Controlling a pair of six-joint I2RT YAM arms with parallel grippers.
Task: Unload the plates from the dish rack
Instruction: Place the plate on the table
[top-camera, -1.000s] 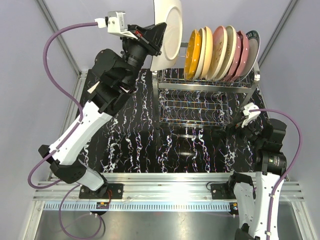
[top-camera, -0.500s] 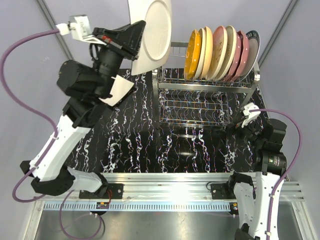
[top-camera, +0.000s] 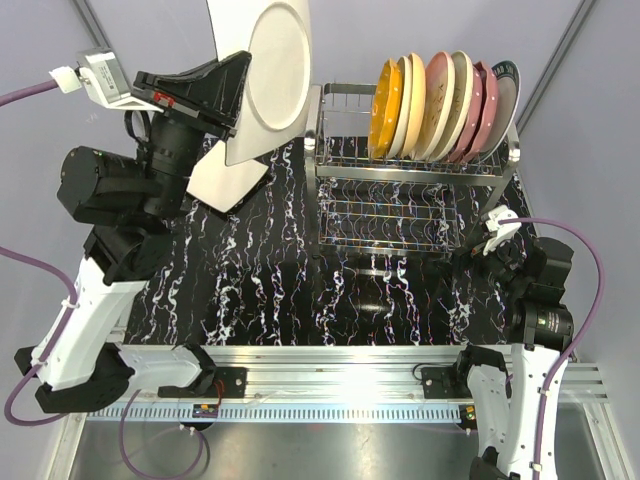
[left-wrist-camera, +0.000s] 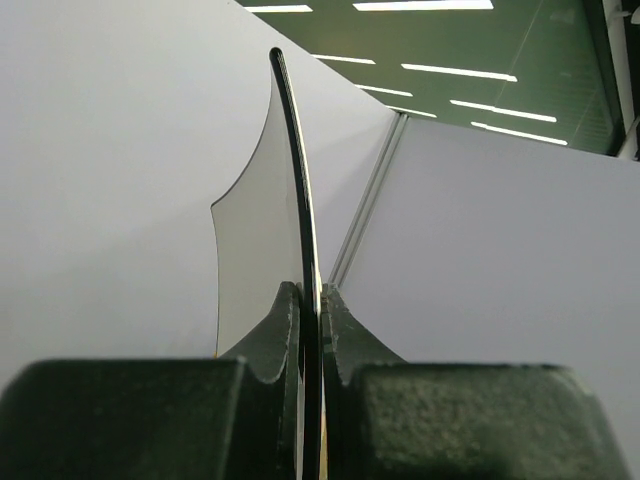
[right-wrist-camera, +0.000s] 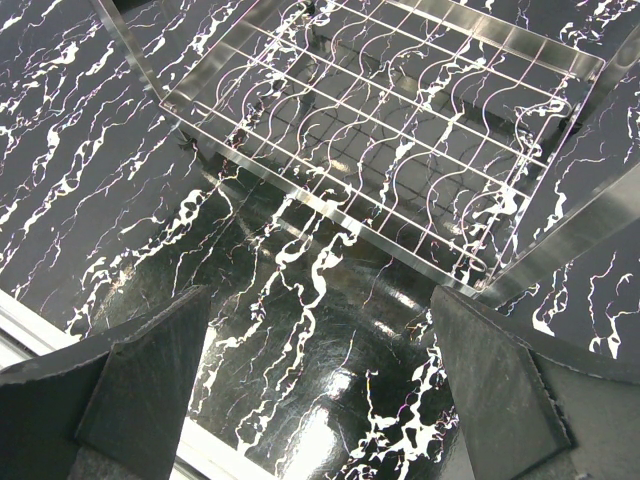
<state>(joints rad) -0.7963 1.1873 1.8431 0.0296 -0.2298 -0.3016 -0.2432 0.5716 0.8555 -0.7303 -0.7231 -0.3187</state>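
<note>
As the left arm swings away from the dish rack (top-camera: 415, 190), the white square plate (top-camera: 275, 75) it carries has travelled leftward over the last second. It went from just beside the rack's left end to a spot a little further left, high above the left part of the dark marbled worktop (top-camera: 260, 290). That suggests the plate is fully lifted free and is on its way to be set down, though no landing place can be told. The left fingers (left-wrist-camera: 345, 340) are clenched on the plate's lower edge. In the wrist view the plate (left-wrist-camera: 295, 180) appears edge-on as a thin curved line rising straight up from between them. From above it stands on edge, its tall side running up and down the view and its underside turned to the right, toward the rack. A row of about eight plates (top-camera: 440, 100), yellow-orange, cream and pink, stands upright in the rack's upper tier, so most of the job remains. The right fingers (right-wrist-camera: 150, 380) are spread wide and empty, held low over the worktop near the rack's lower tier.
</note>
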